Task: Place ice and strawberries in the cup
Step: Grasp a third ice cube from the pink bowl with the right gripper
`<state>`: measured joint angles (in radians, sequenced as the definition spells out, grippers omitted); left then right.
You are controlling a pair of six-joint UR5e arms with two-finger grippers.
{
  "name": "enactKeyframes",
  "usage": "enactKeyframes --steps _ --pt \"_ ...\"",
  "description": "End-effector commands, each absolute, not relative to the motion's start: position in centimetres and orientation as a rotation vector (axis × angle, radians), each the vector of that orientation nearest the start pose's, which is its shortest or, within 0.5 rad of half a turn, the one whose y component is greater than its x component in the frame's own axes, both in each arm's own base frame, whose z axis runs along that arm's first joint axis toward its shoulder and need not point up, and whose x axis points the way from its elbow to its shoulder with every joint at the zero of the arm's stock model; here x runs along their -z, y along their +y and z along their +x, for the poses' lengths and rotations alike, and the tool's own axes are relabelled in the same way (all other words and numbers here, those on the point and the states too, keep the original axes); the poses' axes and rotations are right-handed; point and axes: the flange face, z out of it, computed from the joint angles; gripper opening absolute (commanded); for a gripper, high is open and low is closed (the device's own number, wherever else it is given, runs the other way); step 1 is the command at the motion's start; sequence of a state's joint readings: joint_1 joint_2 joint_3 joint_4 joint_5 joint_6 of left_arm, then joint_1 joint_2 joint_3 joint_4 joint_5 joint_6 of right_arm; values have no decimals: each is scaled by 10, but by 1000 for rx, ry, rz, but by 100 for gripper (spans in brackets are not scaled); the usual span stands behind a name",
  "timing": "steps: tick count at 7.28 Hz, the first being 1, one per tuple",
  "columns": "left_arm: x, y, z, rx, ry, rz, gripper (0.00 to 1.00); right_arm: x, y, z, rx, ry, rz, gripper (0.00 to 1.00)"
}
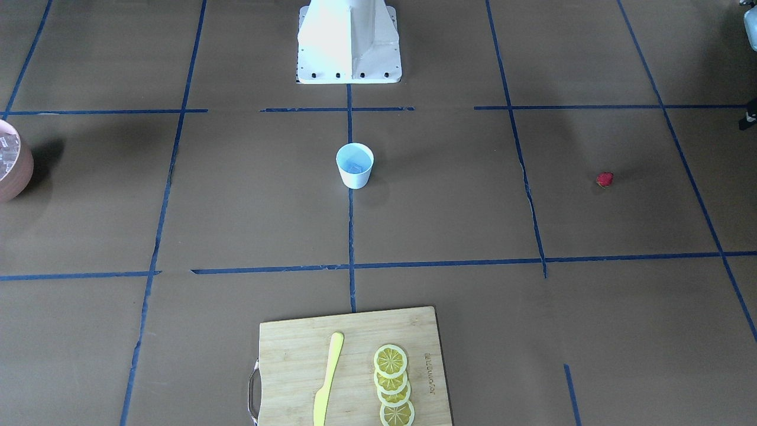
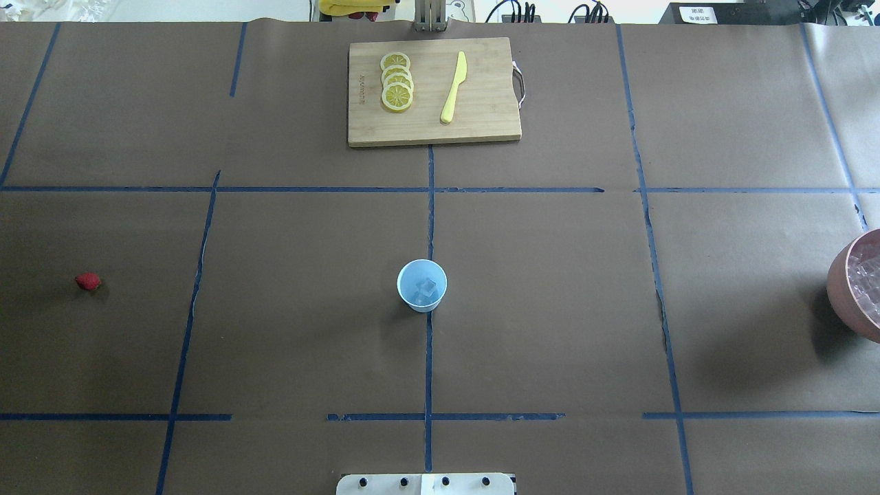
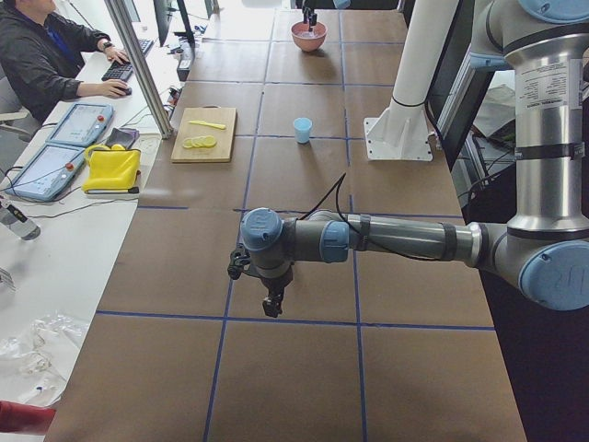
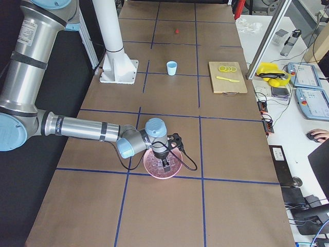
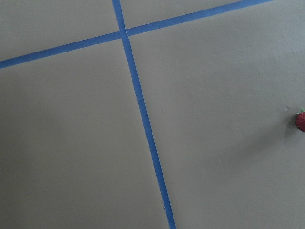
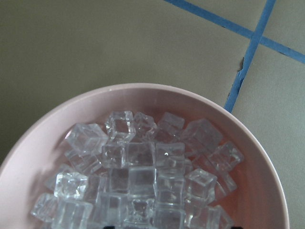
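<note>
One strawberry lies on the tabletop far to the left, well apart from the cup. That cup stands upright at the centre with ice inside. More cubes fill the pinkish bowl at the right edge. The left gripper hangs above the tabletop near the strawberry, and the right gripper hangs over the bowl. The right one is open, but I cannot tell whether the left one is released or clenched.

Silver-grey arm tubes, blue joint caps, black cable, white base with dark screws
</note>
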<state>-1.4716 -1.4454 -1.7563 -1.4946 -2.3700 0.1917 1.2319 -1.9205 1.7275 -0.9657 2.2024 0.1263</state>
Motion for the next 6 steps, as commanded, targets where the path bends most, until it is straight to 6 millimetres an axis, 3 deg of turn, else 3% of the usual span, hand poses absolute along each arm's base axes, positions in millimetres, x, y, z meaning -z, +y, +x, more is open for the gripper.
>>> enactKeyframes --steps 1,4,5,6 --pt "-632 -441 -15 -276 802 18 100 -673 -356 -55 350 -704 226 80" --pt "-632 -442 -15 -277 802 19 100 -675 -354 -67 381 -700 213 76" --pt "-632 -442 -15 -277 802 19 100 -675 -353 -66 382 -700 213 62" --pt "-631 -442 -15 -277 802 21 100 -674 -354 -67 387 -700 216 39"
